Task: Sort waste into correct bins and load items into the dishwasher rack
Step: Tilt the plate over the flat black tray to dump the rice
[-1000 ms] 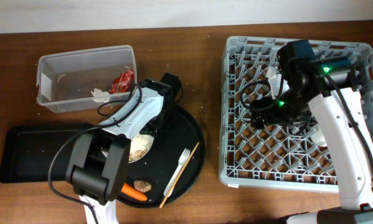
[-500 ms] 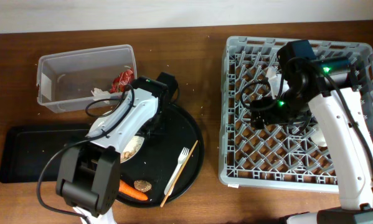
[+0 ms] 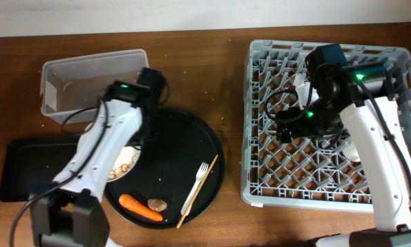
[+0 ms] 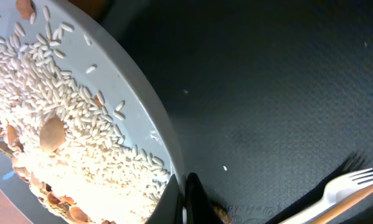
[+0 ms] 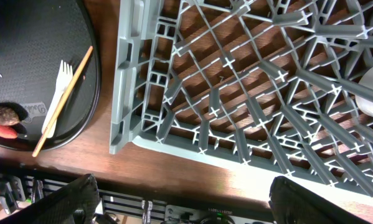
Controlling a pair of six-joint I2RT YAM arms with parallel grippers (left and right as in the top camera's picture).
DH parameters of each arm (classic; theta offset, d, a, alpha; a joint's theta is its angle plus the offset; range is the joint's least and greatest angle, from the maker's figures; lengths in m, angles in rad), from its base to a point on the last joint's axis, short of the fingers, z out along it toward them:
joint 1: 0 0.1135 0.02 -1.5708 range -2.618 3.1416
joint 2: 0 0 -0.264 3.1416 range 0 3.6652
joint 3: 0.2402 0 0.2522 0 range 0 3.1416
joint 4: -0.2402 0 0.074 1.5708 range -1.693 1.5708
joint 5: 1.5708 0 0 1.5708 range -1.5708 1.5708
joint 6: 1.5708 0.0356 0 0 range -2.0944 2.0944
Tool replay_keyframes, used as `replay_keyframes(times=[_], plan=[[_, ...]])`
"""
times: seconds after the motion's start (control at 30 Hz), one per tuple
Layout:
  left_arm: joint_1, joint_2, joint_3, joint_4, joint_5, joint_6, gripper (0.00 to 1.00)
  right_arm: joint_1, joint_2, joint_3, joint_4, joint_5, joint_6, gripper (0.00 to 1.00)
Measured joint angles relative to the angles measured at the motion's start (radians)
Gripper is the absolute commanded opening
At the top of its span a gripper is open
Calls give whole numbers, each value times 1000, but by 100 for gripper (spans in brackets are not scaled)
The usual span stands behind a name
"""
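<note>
My left gripper is shut on the rim of the white plate, which carries beige rice crumbs and sits over the left edge of the round black tray. In the left wrist view its fingertips pinch the plate. The carrot, brown lump, fork and stick lie on the round tray. My right gripper is open and empty over the grey rack. The clear tub and the black rectangular tray are at the left. The wrapper and tissue are hidden.
A white item stands in the rack's far part and another pale one shows beside my right arm. The right wrist view shows the rack's front edge, the table edge below it, and the fork at the left.
My left arm has swung left, taking the plate of rice from the middle of the round tray to its left edge, by the black rectangular tray. The right arm has not moved.
</note>
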State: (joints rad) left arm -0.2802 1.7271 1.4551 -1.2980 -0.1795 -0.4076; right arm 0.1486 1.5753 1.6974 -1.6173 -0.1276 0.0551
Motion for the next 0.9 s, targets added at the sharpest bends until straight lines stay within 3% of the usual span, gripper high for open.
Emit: replay_keyframes(times=[0.5, 0.9], plan=[[310, -9, 0, 48, 141, 145, 1, 0, 0, 0, -14, 0, 0, 91], [510, -9, 0, 84, 374, 301, 0, 0, 0, 0, -15, 0, 0, 91]])
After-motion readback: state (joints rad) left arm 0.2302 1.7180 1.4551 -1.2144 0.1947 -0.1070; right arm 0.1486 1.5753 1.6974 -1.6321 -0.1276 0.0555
